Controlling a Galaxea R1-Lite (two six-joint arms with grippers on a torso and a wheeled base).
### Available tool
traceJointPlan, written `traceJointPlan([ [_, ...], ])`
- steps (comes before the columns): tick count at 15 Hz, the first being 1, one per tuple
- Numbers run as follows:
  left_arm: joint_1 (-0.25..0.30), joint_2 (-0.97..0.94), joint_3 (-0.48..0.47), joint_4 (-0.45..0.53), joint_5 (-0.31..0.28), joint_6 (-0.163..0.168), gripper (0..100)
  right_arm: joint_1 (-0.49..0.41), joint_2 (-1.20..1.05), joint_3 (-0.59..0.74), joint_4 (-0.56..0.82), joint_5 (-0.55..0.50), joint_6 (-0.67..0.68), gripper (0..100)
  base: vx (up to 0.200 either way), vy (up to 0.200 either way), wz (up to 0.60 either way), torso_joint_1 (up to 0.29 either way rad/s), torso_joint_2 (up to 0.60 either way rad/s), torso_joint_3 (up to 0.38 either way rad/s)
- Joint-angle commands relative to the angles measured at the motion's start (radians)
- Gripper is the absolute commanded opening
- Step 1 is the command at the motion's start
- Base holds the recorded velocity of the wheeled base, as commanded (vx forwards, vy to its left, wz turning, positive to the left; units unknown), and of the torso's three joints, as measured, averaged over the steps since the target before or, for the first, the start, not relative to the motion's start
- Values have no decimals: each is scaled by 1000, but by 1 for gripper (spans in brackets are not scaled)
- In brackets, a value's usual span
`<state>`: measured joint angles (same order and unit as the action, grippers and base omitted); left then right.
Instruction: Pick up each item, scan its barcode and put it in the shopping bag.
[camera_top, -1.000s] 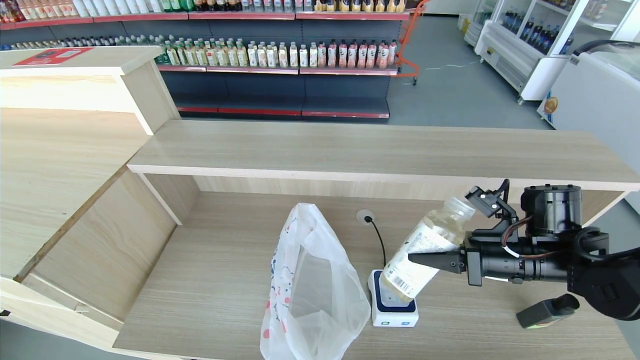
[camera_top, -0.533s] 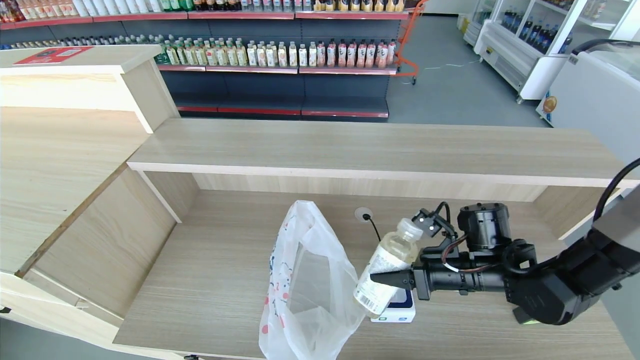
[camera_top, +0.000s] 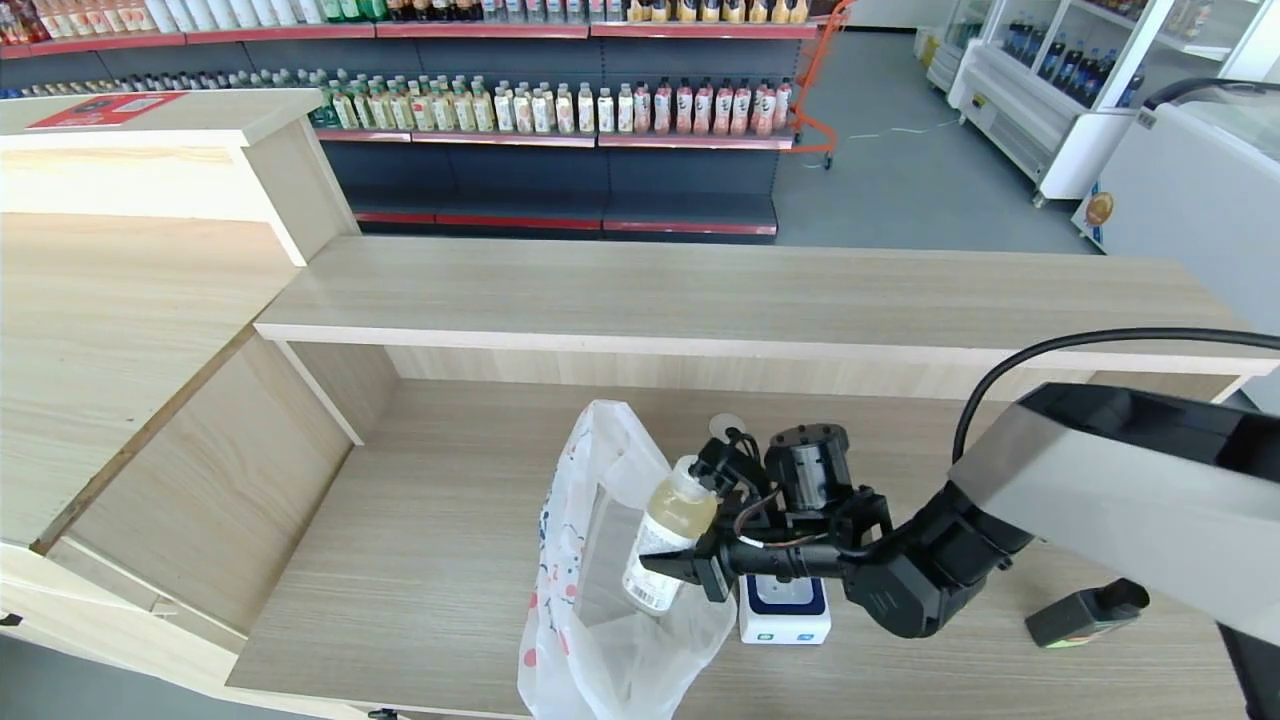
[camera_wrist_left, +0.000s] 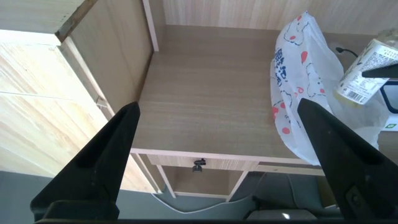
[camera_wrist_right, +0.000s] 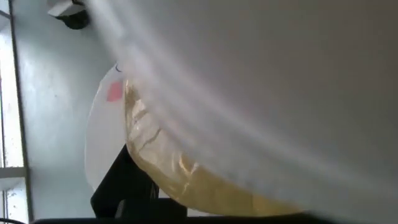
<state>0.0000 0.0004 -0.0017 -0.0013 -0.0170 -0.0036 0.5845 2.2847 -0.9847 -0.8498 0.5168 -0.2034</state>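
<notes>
A clear bottle (camera_top: 674, 512) of pale yellow drink with a white label hangs tilted at the mouth of the white plastic shopping bag (camera_top: 600, 610). My right gripper (camera_top: 668, 548) is shut on its middle, reaching in from the right. The right wrist view has the bottle (camera_wrist_right: 186, 180) pressed close, with a dark finger (camera_wrist_right: 121, 190) along it. The white and blue scanner (camera_top: 786, 612) sits on the counter just right of the bag. My left gripper (camera_wrist_left: 217, 107) is open and holds nothing, out past the counter's front edge, with the bag (camera_wrist_left: 298, 81) and bottle (camera_wrist_left: 367, 71) off to one side.
A small dark item with a green base (camera_top: 1086, 616) lies on the counter at the right. The scanner's cable runs to a grommet (camera_top: 728, 426) by the back wall. A raised wooden ledge (camera_top: 760, 300) spans the back, and a side panel (camera_top: 220, 480) closes the left.
My right arm has carried the bottle leftward, from above the scanner to the bag's mouth, and lowered it well down. The bag and scanner stayed in place.
</notes>
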Motion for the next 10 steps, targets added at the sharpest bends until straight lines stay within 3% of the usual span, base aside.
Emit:
traceJointPlan([
  [1,0,0,0,0,0,-1,100,29,125,-75,-18,-4,-105,0,0,0,0,0,0,0],
  [5,0,0,0,0,0,1,100,31,233,-152,-66,-4,-268,0,0,0,0,0,0,0],
  [10,0,0,0,0,0,1,100,58,300,-221,-103,-4,-295,0,0,0,0,0,0,0],
])
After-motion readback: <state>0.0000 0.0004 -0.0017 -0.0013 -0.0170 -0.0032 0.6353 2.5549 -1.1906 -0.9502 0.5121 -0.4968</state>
